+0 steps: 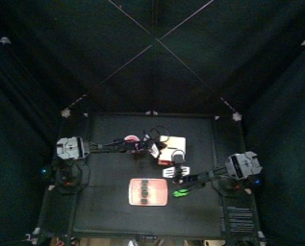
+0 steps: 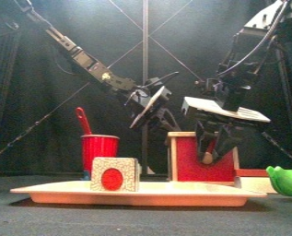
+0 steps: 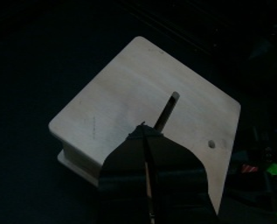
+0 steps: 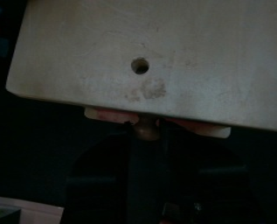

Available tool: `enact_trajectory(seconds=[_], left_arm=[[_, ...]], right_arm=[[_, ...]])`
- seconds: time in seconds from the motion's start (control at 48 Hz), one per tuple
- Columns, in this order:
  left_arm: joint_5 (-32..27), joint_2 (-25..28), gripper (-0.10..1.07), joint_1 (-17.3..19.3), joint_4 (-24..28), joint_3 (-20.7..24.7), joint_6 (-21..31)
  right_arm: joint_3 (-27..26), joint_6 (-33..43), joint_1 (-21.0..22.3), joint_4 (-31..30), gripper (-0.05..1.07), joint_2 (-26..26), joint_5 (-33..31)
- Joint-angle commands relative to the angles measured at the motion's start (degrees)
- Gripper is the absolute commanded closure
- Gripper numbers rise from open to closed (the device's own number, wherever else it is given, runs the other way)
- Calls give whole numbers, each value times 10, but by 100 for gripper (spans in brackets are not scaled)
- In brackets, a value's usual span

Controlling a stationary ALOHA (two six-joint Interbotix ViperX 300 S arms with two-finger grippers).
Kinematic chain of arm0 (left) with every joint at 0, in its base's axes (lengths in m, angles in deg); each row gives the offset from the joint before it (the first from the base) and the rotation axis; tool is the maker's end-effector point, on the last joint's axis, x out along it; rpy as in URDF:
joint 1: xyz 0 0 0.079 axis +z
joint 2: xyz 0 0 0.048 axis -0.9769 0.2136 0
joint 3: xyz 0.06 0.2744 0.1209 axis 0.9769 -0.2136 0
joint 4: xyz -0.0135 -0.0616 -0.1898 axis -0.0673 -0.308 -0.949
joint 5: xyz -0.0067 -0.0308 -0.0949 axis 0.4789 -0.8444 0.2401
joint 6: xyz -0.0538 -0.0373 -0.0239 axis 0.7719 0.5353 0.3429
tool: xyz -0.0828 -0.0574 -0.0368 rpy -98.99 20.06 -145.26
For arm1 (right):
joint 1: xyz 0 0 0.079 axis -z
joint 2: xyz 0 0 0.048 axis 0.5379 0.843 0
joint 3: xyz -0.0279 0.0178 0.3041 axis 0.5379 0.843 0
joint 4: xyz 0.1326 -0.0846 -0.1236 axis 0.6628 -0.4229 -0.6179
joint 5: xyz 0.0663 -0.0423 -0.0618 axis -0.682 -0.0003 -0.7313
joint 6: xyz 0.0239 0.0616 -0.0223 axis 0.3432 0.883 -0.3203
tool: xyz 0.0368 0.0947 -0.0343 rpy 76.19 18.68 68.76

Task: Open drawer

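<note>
The drawer (image 1: pixel 177 145) is a small tan box with a pale top and a red front (image 2: pixel 185 162), standing at the table's middle. My left gripper (image 1: pixel 152 146) comes in from the left and rests its tip on the drawer's pale top (image 3: pixel 117 87); its jaws look shut (image 3: pixel 152 140). My right gripper (image 2: pixel 210 151) hangs right in front of the red drawer front. In the right wrist view its jaws (image 4: pixel 147 147) stand apart on either side of a small knob (image 4: pixel 143 129) under the pale panel (image 4: pixel 176 44). I cannot see them touching it.
A red cup (image 2: pixel 99 150) with a red utensil stands on the table and a small block with a red dot (image 2: pixel 115 173) stands on a tan tray (image 2: pixel 62 192). The tray lies near the front. A green object (image 2: pixel 287 181) sits at the right.
</note>
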Motion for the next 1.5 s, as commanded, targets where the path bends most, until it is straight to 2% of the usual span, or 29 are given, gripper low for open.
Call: enact_trajectory(seconds=[0.0, 0.417, 0.708, 1.229, 1.479], left_arm=[[-3, -4, 80, 1, 0, 10, -1], [-3, -4, 80, 1, 0, 10, -2], [-2, -4, 80, 3, 0, 11, -1], [-3, -5, 80, 4, -1, 9, -1], [-2, -4, 80, 4, 0, 9, -1]], right_arm=[[-1, -9, 8, 15, 65, -15, -18], [-13, -15, 4, 27, 75, -12, -25], [-13, -15, 3, 32, 75, -12, -25], [-14, -16, -27, 56, 75, -14, -25], [-8, -19, -30, 75, 75, -29, 5]])
